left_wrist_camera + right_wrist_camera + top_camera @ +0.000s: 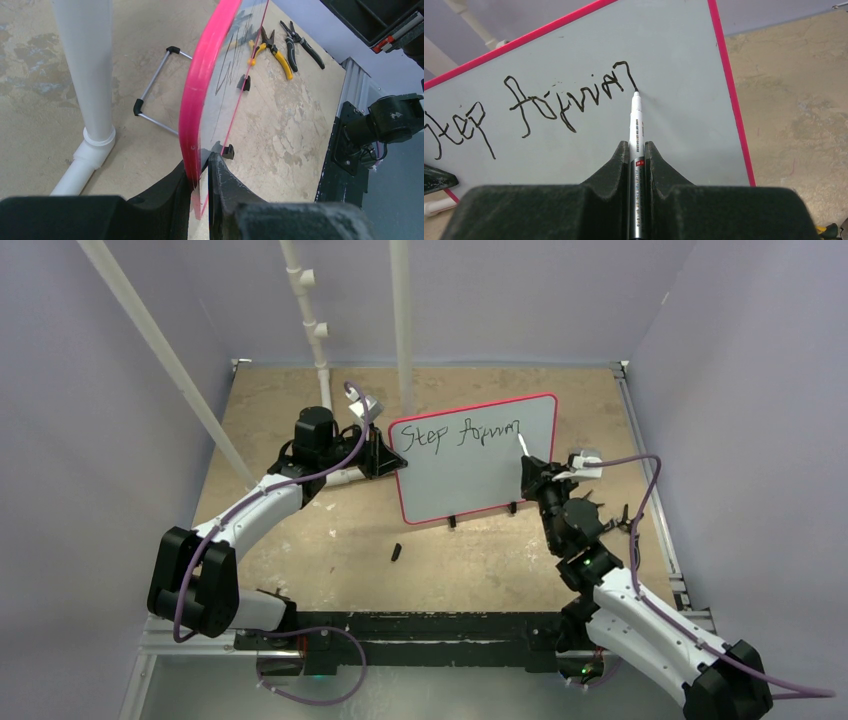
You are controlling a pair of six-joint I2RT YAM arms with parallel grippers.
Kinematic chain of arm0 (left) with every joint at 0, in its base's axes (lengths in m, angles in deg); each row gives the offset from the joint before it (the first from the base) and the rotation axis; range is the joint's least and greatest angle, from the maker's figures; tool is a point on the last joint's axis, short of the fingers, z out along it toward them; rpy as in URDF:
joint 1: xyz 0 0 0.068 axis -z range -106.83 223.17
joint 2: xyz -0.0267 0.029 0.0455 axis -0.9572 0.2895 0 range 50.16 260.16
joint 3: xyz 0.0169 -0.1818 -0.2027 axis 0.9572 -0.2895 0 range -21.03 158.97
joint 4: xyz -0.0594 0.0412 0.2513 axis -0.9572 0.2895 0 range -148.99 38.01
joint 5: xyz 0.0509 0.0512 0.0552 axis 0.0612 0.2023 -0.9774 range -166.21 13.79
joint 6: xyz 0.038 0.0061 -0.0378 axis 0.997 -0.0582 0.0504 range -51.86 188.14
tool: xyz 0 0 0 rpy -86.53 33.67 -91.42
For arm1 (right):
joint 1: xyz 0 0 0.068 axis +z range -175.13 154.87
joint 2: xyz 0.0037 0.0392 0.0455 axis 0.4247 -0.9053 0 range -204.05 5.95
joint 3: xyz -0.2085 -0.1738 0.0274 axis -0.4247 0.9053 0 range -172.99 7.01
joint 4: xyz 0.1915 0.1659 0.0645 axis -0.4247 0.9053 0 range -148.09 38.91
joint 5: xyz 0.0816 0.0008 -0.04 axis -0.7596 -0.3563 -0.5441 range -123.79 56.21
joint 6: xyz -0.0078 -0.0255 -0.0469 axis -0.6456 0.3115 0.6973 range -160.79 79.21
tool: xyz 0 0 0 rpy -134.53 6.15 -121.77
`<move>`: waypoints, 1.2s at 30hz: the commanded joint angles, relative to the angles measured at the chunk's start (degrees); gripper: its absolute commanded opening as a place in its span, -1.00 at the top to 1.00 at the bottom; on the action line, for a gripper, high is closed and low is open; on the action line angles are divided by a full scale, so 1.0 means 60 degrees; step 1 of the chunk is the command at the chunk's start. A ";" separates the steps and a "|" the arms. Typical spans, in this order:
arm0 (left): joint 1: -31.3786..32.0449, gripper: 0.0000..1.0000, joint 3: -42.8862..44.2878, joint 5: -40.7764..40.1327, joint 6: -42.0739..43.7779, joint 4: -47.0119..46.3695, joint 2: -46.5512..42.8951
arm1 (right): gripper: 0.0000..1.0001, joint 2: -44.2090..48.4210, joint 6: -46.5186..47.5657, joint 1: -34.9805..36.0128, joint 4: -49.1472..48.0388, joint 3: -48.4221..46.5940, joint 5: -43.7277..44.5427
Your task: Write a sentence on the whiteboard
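Observation:
The whiteboard (480,465) stands tilted on small black feet at the table's middle, framed in pink-red. My left gripper (385,462) is shut on the board's left edge; in the left wrist view (200,167) the pink frame (200,90) sits between the fingers. My right gripper (532,472) is shut on a white marker (636,125), whose black tip touches the board at the end of the writing. The sentence (524,107) shows one line of black handwriting, reading about "Step forwar", also seen in the top view (462,432). The rest of the board below is blank.
A small black marker cap (396,553) lies on the table in front of the board. Yellow-handled pliers (272,47) and black pliers (302,42) lie to the right of the board, by my right arm. White pipes (318,330) stand at the back, and one (90,85) stands close to the board's left edge.

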 commanded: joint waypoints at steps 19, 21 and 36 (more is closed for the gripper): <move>-0.0018 1.00 0.0134 -0.0242 0.0130 -0.0163 -0.0269 | 1.00 -0.0559 0.0862 -0.0028 -0.1423 -0.0558 0.0325; -0.0018 1.00 0.0134 -0.0242 0.0135 -0.0167 -0.0284 | 1.00 -0.0560 0.0916 -0.0019 -0.1495 -0.0581 0.0355; -0.0018 1.00 0.0119 -0.0272 0.0167 -0.0126 -0.0312 | 1.00 -0.0650 0.0956 -0.0023 -0.1513 -0.0672 0.1245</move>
